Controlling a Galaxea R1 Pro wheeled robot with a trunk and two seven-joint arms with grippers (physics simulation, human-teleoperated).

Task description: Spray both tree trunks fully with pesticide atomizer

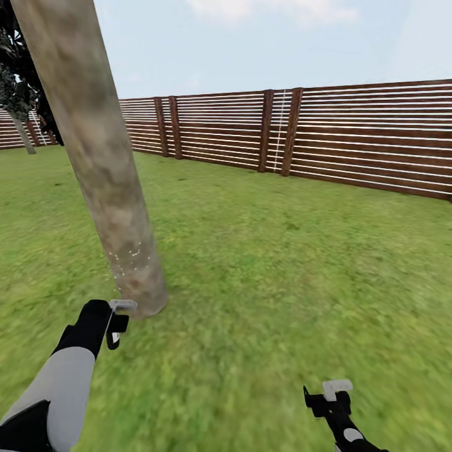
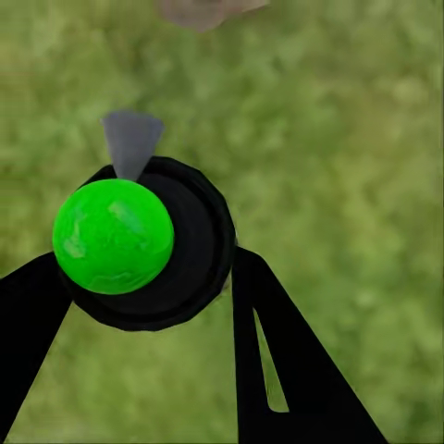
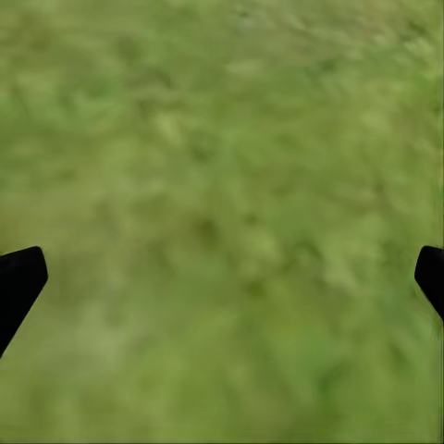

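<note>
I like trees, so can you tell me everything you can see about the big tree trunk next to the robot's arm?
The thick grey-brown mottled tree trunk is one smooth, bare column with no branches. It looks like pale bark with darker blotches. It leans in the head view, narrows slightly towards the base and stands in green grass. Tiny white specks dot its lower part. The left gripper sits just beside its foot.

Bright, even daylight; no cast shadows. Lawn (image 1: pixel 282 263) smears near edges; wrist views are blurry.
</note>
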